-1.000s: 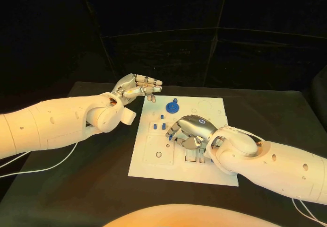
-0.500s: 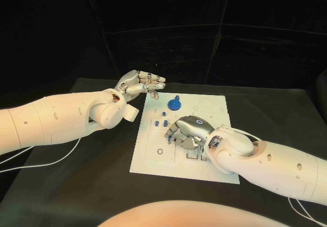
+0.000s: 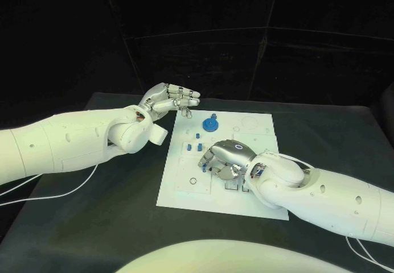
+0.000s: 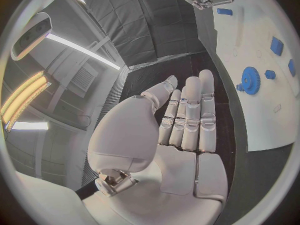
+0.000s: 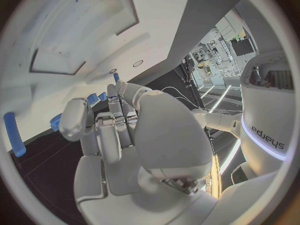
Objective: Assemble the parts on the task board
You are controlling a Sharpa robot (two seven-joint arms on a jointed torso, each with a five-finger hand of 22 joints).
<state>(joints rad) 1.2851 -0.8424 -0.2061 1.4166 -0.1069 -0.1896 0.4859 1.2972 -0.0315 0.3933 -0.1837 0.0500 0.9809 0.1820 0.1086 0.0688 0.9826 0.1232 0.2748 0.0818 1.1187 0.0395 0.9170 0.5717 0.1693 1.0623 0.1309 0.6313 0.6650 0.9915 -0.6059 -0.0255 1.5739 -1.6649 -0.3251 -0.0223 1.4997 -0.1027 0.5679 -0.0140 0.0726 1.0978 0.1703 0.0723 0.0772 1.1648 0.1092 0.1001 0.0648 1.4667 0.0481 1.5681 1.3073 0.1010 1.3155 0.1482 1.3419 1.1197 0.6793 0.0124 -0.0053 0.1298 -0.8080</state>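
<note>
Two hands are in view: my right hand point(image 3: 226, 161) curls low over the task board point(image 3: 254, 128), contents unclear, while my left hand point(image 3: 170, 100), at ten o'clock, hangs partly open and empty.

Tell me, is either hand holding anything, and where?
The left hand holds nothing, partly open above the board. Whether the right hand holds anything cannot be told.

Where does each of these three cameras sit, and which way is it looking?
Head view: on the robot's head, looking down at the task board, blue gear, left hand and right hand.
Left wrist view: behind the left hand, facing the board's edge and the gear.
Right wrist view: behind the right hand, facing the board.
Shared: head and left wrist both show the gear.
</note>
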